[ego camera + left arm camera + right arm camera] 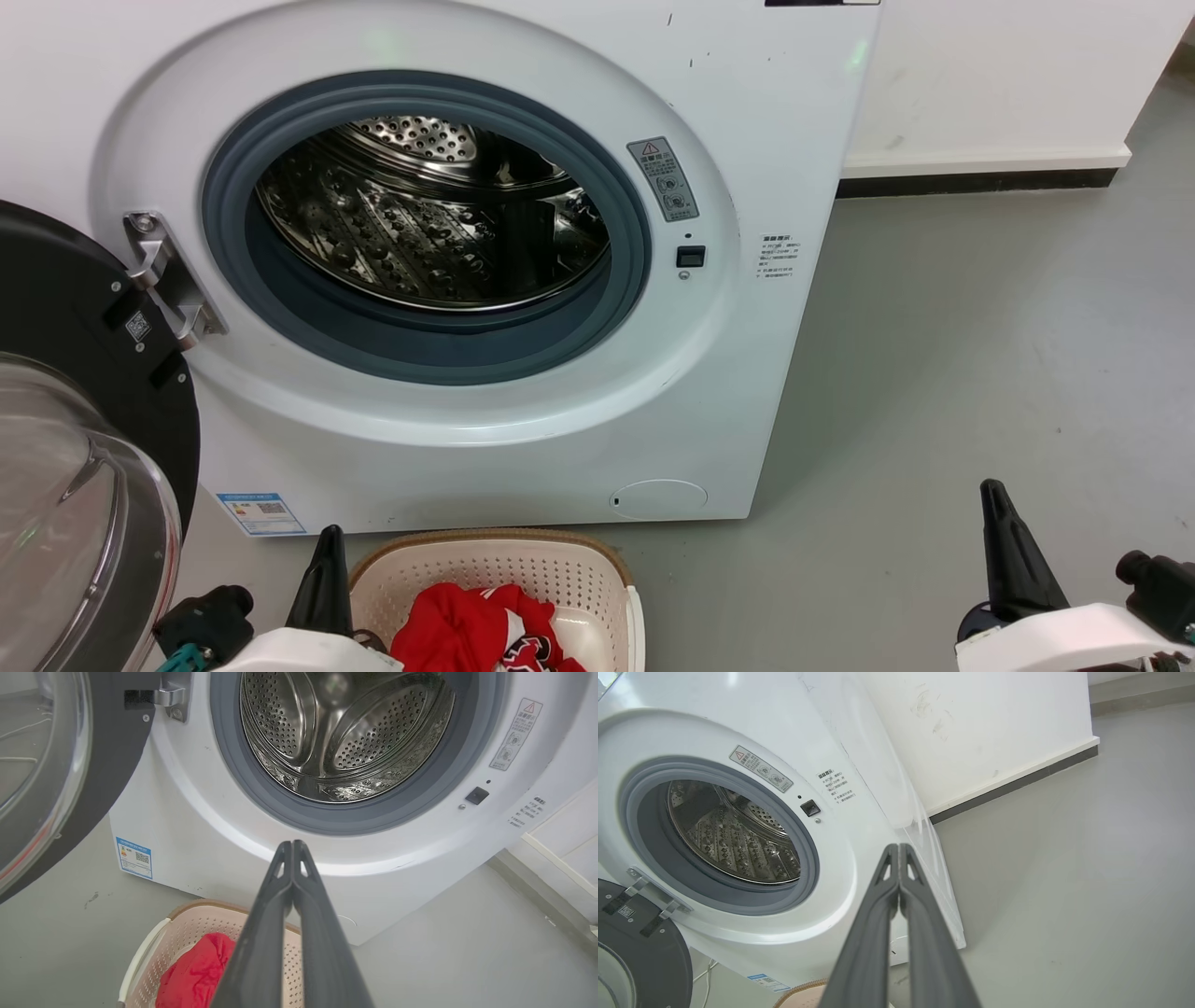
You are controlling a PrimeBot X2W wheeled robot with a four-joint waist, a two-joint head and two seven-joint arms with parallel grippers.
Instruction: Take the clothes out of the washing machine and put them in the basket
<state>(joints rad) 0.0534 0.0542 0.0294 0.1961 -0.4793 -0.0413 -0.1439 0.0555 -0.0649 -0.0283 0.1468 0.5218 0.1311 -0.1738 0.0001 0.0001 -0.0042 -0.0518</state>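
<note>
Both left fingers (261,933) and right fingers (873,933) closed, empty; washing machine (747,112) warning sticker (662,178), print unreadably small.

At your left, door (93,392) swung wide: glass bulge and black frame block that side. Metal hinge (168,280) juts at mouth's left edge. Round mouth of washing machine (523,420) open, so you pass straight into drum (420,233). Low basket (485,565) on floor (980,373) just before machine, under mouth, with red clothes (457,625) filling near part. At your right, open floor up to wall (980,84).
</note>
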